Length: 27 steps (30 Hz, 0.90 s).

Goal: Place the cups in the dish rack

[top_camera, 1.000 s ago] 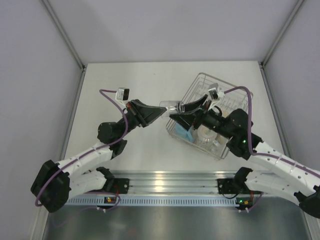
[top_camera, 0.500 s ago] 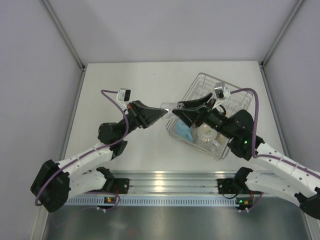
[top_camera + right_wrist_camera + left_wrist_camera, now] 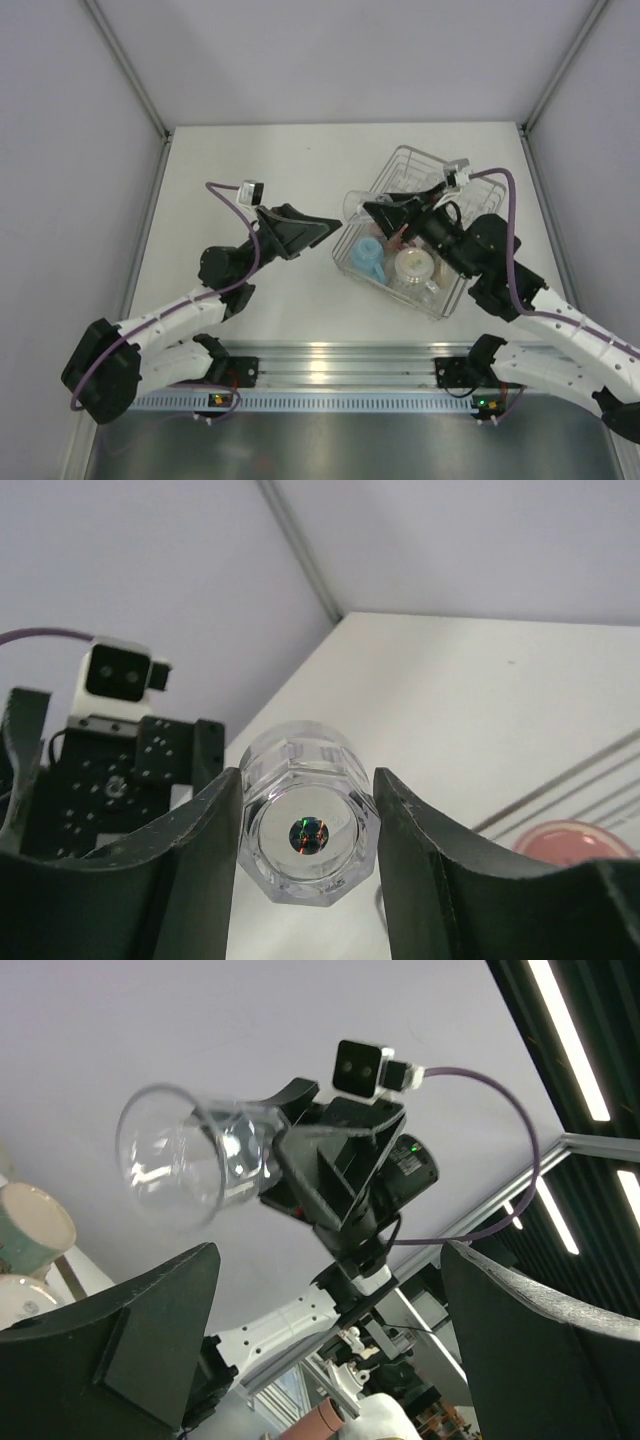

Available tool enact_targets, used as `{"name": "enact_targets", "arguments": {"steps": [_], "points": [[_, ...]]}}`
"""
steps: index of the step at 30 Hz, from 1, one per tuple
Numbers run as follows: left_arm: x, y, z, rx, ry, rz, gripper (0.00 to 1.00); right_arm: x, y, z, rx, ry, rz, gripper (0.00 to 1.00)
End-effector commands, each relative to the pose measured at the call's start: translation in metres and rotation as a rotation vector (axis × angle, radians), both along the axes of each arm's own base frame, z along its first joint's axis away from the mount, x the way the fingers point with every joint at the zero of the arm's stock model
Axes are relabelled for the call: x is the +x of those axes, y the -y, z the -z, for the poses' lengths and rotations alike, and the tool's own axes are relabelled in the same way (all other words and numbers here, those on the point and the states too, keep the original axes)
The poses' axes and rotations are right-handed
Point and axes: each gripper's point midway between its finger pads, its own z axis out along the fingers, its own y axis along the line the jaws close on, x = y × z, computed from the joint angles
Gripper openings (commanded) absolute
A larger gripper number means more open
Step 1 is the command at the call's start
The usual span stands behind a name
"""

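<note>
- right tool [image 3: 310,832]: fingers pinch a clear glass [image 3: 310,825] by its sides, low on the body.
- glass base faces the right wrist camera and its mouth points away from the tool, toward the left arm.
- glass is held sideways in the air, touching only the two fingers.
- below and behind the right tool: dish rack [image 3: 405,152], silver wire, sitting on the bench [image 3: 250,160].
- the glass hangs about over the rack edge on the left tool's side; cannot tell if it is inside or outside the rim line.
- in the rack under the right tool: light blue cup [image 3: 368,255], with a cream cup [image 3: 412,266] just beside it, mouth down.
- pink cup [image 3: 575,845] shows low to the right of the right tool, behind rack wires, rim down.
- left tool [image 3: 325,230]: spread wide, holding nothing, raised off the bench.
- left tool tips point at the glass mouth, near it but apart.
- in the left wrist view the glass sits ahead of the spread fingers, up and to the left, with the right tool behind it.
- rest of the rack contents: too blurred to tell.
</note>
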Motion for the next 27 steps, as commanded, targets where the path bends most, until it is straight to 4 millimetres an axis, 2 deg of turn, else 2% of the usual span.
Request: {"name": "enact_targets", "arguments": {"steps": [1,2,3,4,5,6,7,8,9,10,11,12,14,15,17,19,20,21,27], "points": [[0.003,0.002,0.001,0.042,0.006,-0.031,0.98,0.031,0.054,-0.019,-0.098,-0.031,0.302,0.00],[0.005,0.003,0.001,0.064,0.021,-0.050,0.98,0.034,0.063,-0.005,-0.181,-0.073,0.337,0.00],[0.005,0.002,0.000,0.080,0.023,-0.063,0.98,0.047,0.074,0.001,-0.243,-0.090,0.395,0.00],[0.010,0.004,0.009,0.125,-0.009,-0.076,0.98,0.052,0.087,-0.012,-0.254,-0.087,0.451,0.00],[0.013,0.004,0.010,0.149,0.005,-0.107,0.98,0.056,0.098,0.000,-0.324,-0.125,0.487,0.00],[0.014,0.003,0.009,0.165,0.012,-0.123,0.98,0.070,0.112,0.006,-0.375,-0.150,0.552,0.00],[0.013,0.000,0.007,0.174,0.020,-0.139,0.98,0.076,0.122,-0.001,-0.386,-0.156,0.584,0.00],[0.018,0.001,0.014,0.227,0.001,-0.160,0.98,0.081,0.131,0.006,-0.423,-0.188,0.609,0.00],[0.021,0.000,0.015,0.246,-0.004,-0.179,0.98,0.096,0.151,0.015,-0.456,-0.229,0.675,0.00],[0.021,-0.001,0.017,0.269,-0.008,-0.190,0.98,0.102,0.161,0.012,-0.458,-0.240,0.702,0.00],[0.024,0.000,0.022,0.312,-0.013,-0.204,0.98,0.108,0.170,0.016,-0.470,-0.261,0.728,0.00],[0.025,0.000,0.025,0.337,-0.021,-0.210,0.98,0.120,0.187,0.024,-0.491,-0.296,0.780,0.00],[0.028,-0.002,0.026,0.370,-0.015,-0.235,0.98,0.130,0.198,0.030,-0.498,-0.320,0.803,0.00],[0.030,-0.002,0.035,0.409,-0.039,-0.240,0.98,0.140,0.211,0.039,-0.511,-0.352,0.828,0.00],[0.032,-0.004,0.038,0.449,-0.032,-0.261,0.98,0.155,0.227,0.056,-0.528,-0.409,0.859,0.00],[0.034,-0.005,0.050,0.506,-0.052,-0.270,0.98,0.166,0.233,0.069,-0.538,-0.443,0.861,0.00],[0.034,-0.007,0.048,0.522,-0.030,-0.283,0.98,0.171,0.237,0.076,-0.544,-0.458,0.864,0.00],[0.035,-0.008,0.055,0.552,-0.043,-0.285,0.98,0.179,0.243,0.091,-0.557,-0.493,0.865,0.00],[0.038,-0.023,0.060,0.617,-0.037,-0.366,0.98,0.212,0.267,0.129,-0.587,-0.560,0.904,0.00]]}}
